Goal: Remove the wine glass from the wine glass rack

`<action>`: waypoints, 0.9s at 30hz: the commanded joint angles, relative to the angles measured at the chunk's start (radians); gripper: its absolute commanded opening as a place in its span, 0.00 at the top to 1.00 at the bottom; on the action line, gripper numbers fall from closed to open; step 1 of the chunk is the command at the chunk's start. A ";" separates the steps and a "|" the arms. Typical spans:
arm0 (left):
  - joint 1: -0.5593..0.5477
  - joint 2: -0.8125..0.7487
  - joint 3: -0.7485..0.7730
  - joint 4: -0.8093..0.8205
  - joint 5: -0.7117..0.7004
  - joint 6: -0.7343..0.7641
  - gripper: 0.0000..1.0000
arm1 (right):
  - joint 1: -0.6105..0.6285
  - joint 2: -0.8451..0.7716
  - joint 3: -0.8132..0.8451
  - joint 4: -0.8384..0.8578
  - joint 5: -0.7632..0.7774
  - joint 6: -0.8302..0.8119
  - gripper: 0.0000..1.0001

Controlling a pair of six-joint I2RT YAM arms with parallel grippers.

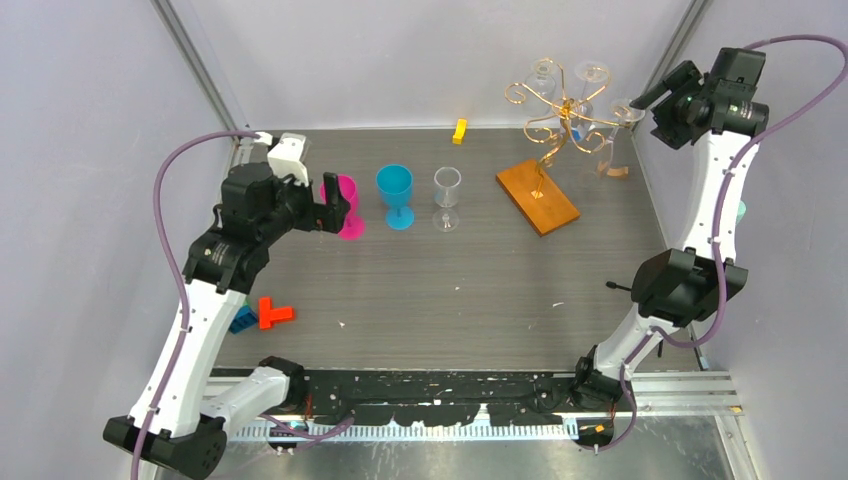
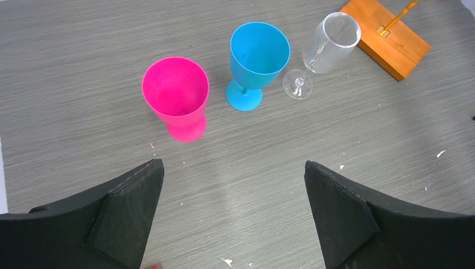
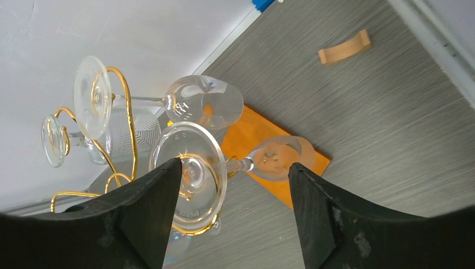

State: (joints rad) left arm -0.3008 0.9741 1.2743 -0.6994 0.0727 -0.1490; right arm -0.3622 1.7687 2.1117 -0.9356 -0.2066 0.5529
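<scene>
The wine glass rack (image 1: 562,112) is gold wire on an orange-brown wooden base (image 1: 538,196) at the back right. Three clear wine glasses hang from it upside down. My right gripper (image 1: 652,97) is up at the rack's right arm, open. In the right wrist view the nearest wine glass (image 3: 190,168) has its round foot and stem between my right gripper's (image 3: 235,169) fingers, and its bowl (image 3: 281,157) points away over the rack base (image 3: 252,131). I see no squeeze on it. My left gripper (image 2: 232,168) hangs open over bare table beside a pink cup (image 2: 176,98).
A blue goblet (image 1: 395,195) and a clear stemmed glass (image 1: 447,198) stand in a row with the pink cup (image 1: 347,207). A yellow block (image 1: 460,130) lies at the back, red (image 1: 272,313) and blue (image 1: 243,320) blocks front left, a tan curved piece (image 3: 344,47) beside the right wall.
</scene>
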 commanded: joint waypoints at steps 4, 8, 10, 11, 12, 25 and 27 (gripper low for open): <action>0.002 -0.001 -0.009 0.054 0.016 0.002 0.00 | -0.002 0.002 0.008 0.072 -0.114 0.062 0.32; 0.002 0.001 -0.010 0.058 0.021 0.002 0.00 | -0.001 -0.003 -0.022 0.094 -0.117 0.080 0.40; 0.002 0.002 -0.009 0.058 0.022 0.003 0.00 | -0.001 -0.013 -0.045 0.110 -0.112 0.090 0.44; 0.002 0.002 -0.010 0.058 0.022 0.003 0.00 | -0.001 -0.021 -0.054 0.124 -0.111 0.093 0.47; 0.002 0.002 -0.009 0.059 0.023 0.005 0.00 | -0.001 -0.025 -0.070 0.129 -0.106 0.099 0.49; 0.002 -0.002 -0.012 0.066 0.029 0.003 0.00 | -0.002 -0.078 -0.162 0.243 -0.094 0.167 0.80; 0.002 -0.003 -0.013 0.065 0.029 0.005 0.00 | -0.002 -0.083 -0.163 0.246 -0.090 0.168 0.84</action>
State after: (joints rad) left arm -0.3008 0.9794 1.2655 -0.6853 0.0891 -0.1490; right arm -0.3641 1.7317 1.9583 -0.7277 -0.3130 0.7200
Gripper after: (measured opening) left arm 0.994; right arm 0.191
